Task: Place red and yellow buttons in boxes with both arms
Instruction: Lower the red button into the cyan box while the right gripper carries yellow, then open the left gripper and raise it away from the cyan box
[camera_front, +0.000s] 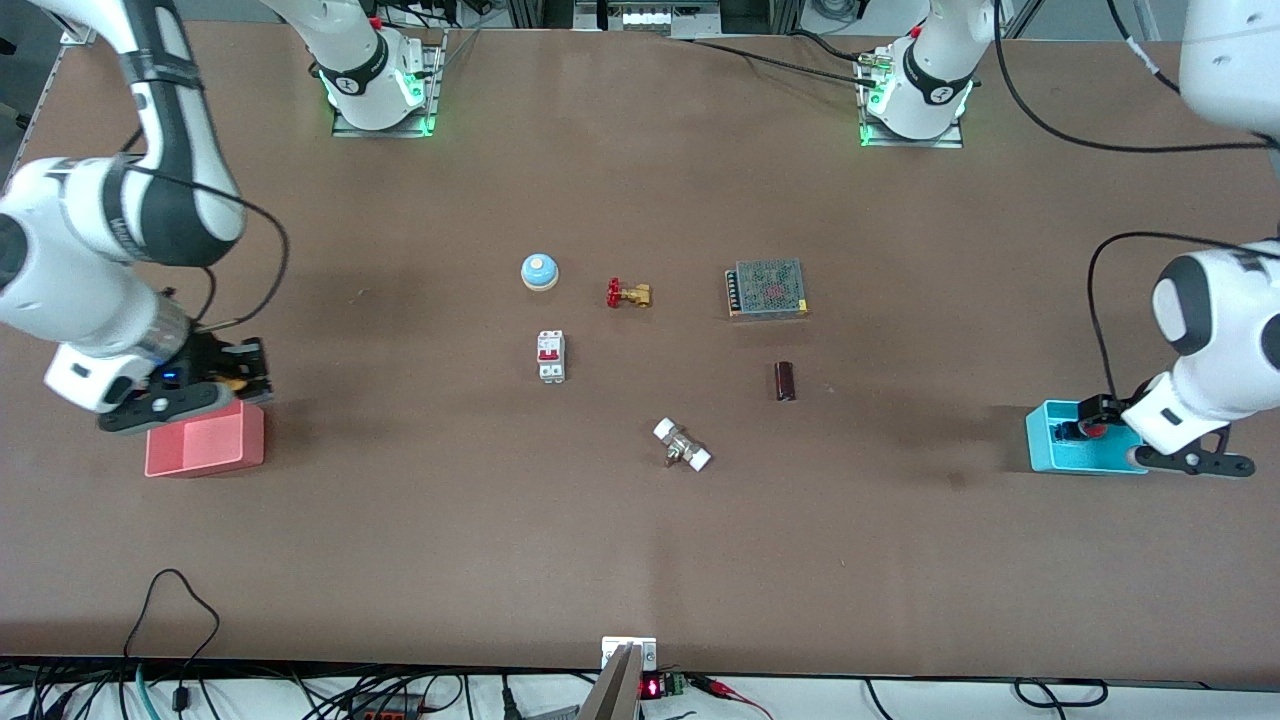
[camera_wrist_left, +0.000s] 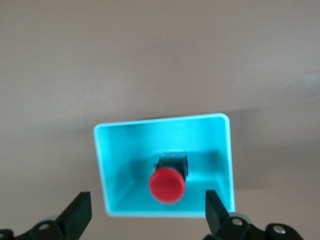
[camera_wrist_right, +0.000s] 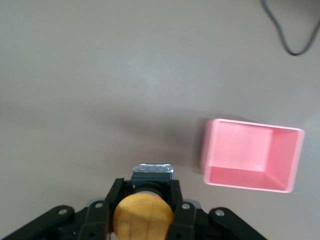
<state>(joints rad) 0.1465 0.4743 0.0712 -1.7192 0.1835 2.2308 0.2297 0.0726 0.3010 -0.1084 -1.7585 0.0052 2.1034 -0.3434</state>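
Note:
The red button (camera_wrist_left: 167, 184) lies inside the cyan box (camera_wrist_left: 226, 150), cap up, on its dark base. My left gripper (camera_wrist_left: 147, 212) hangs open above that box, fingers spread wide and touching nothing; in the front view it (camera_front: 1092, 420) is over the cyan box (camera_front: 1045, 445) at the left arm's end of the table. My right gripper (camera_wrist_right: 143, 202) is shut on the yellow button (camera_wrist_right: 143, 216). In the front view it (camera_front: 240, 378) hangs high above the table, near the pink box (camera_front: 205, 445) at the right arm's end. The pink box (camera_wrist_right: 250, 155) shows empty.
In the middle of the table lie a pale blue dome (camera_front: 539, 271), a brass valve with a red handle (camera_front: 628, 293), a white circuit breaker (camera_front: 551, 356), a metal power supply (camera_front: 767, 288), a dark cylinder (camera_front: 785, 380) and a white-capped fitting (camera_front: 682, 445).

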